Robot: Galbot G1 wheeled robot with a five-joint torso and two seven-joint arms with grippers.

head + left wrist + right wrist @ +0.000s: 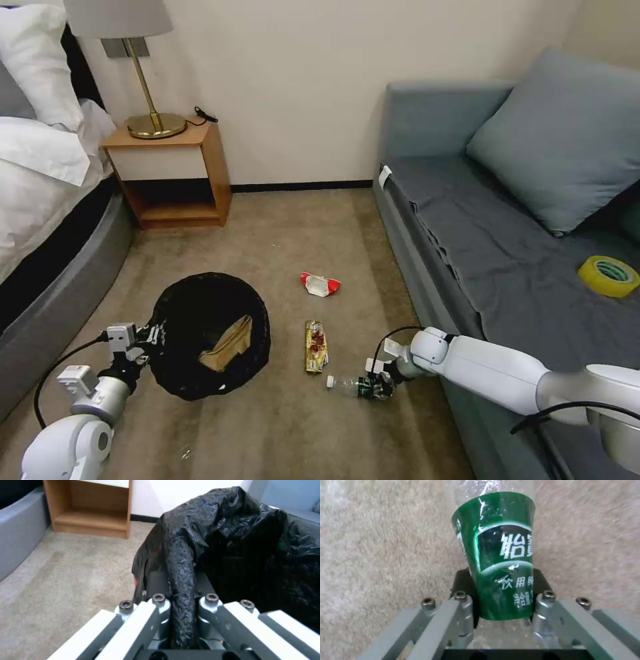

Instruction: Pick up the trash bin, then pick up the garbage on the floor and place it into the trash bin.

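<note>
Trash bin: round bin lined with glossy black plastic bag, on the beige carpet floor.
Left end effector: clamped on bin's rim.
Brown paper bag: inside bin.
Clear bottle with green label: beside bin, pinched by right end effector.
Yellow-brown snack wrapper: between bin and bottle.
Red-and-white wrapper: beyond bin, near grey sofa.

Even, soft indoor light; my head view bows at its edges; my wrist views blur the carpet.

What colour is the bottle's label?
Green with white writing, on the bottle; best in the right wrist view.
</note>
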